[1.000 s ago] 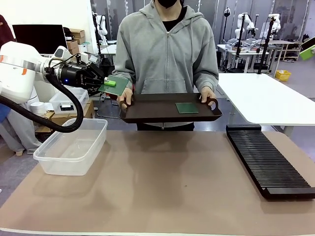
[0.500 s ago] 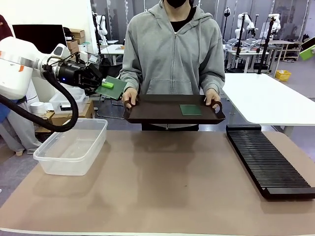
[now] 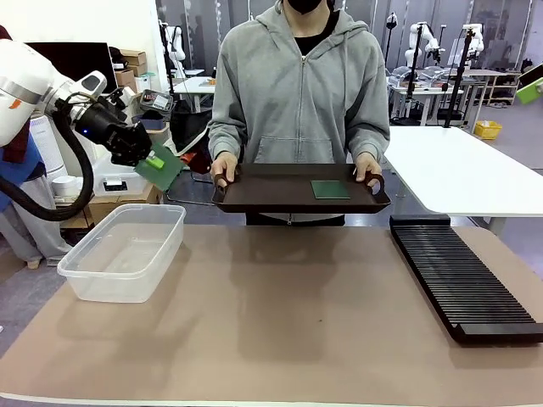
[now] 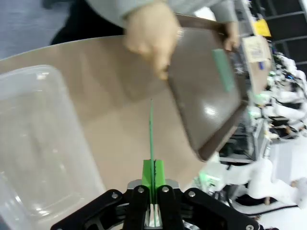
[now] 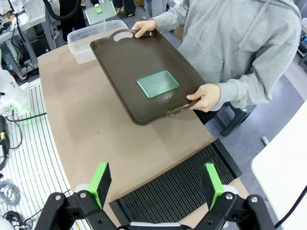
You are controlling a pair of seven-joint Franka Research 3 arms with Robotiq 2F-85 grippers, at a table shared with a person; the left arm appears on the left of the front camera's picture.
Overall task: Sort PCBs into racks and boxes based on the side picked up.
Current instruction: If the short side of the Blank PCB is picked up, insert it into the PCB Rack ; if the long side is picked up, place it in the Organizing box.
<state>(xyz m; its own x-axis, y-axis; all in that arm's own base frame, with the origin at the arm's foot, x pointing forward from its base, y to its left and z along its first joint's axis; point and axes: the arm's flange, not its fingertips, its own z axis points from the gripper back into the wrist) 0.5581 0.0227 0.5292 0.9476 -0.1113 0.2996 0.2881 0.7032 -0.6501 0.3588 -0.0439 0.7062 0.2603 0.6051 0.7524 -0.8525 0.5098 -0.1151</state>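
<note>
Since a second ago, left claw (image 3: 149, 158) has swung away from the tray (image 3: 254, 193) and dipped toward the clear tub (image 3: 106, 284). It is clamped on one PCB (image 3: 163, 170), held tilted in the air near the tub's far end. Second PCB (image 3: 329, 189) lies flat on the tray, which a person (image 3: 293, 85) holds up beyond the desk (image 3: 280, 322). Right claw (image 5: 157, 181) stands wide apart over the black rack (image 5: 182, 191).

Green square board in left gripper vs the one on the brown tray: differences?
The held board is clamped in the shut left gripper, in the air; the tray board lies loose on the dark brown tray the person holds. The held board hangs steeply tilted; the tray board lies flat. Both are thin, square, green.
</note>
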